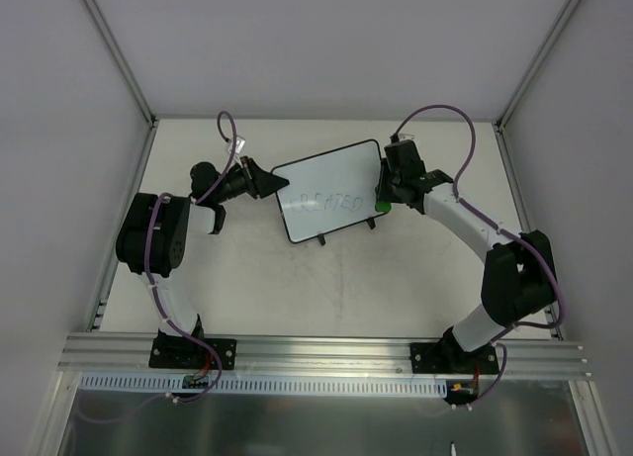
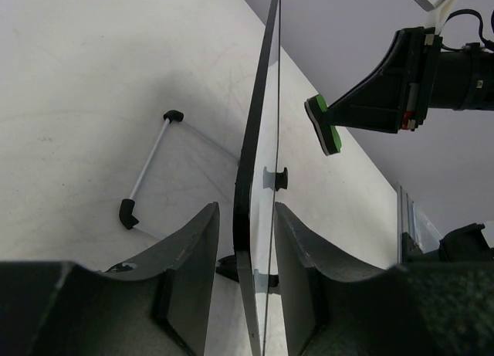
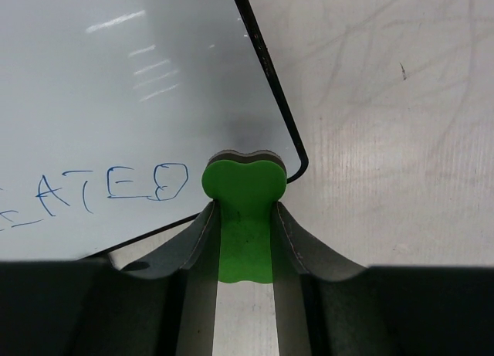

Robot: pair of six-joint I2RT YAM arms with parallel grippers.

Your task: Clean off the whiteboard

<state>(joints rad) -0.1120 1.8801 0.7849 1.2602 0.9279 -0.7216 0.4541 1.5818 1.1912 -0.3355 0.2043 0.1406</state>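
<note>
The whiteboard (image 1: 331, 184) sits mid-table with blue handwriting (image 1: 331, 201) on its face and two short black feet on its near edge. My left gripper (image 1: 275, 184) is at its left edge. In the left wrist view the board (image 2: 251, 140) runs edge-on between my open left jaws (image 2: 245, 240), with a gap showing on the left side. My right gripper (image 1: 384, 204) is shut on a green eraser (image 3: 243, 186) at the board's lower right corner (image 3: 297, 167). The eraser's tip is just right of the writing (image 3: 116, 188). The eraser also shows in the left wrist view (image 2: 324, 126).
A thin grey rod with black ends (image 2: 147, 171) is part of the board's stand. Metal frame posts (image 1: 114, 50) and white walls enclose the table. An aluminium rail (image 1: 316, 352) runs along the near edge by the arm bases.
</note>
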